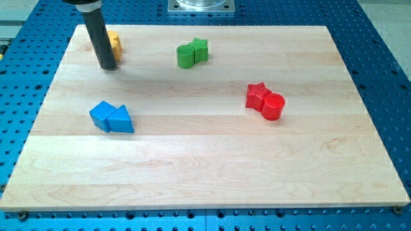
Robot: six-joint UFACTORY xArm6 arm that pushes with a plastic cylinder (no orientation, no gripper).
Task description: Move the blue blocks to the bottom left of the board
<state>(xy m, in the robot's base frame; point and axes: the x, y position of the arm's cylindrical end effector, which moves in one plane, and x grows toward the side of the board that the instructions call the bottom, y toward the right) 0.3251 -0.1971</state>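
Two blue blocks lie touching at the view's left middle: a blue cube-like block (101, 115) and a blue triangular block (121, 120) to its right. My tip (108, 66) is at the upper left of the board, well above the blue blocks toward the view's top. The rod partly hides the yellow blocks (114, 42) right beside it.
Two green blocks (192, 52) sit touching at the top centre. A red star block (257, 95) and a red cylinder (273, 106) touch at the right middle. The wooden board (205, 173) lies on a blue perforated table.
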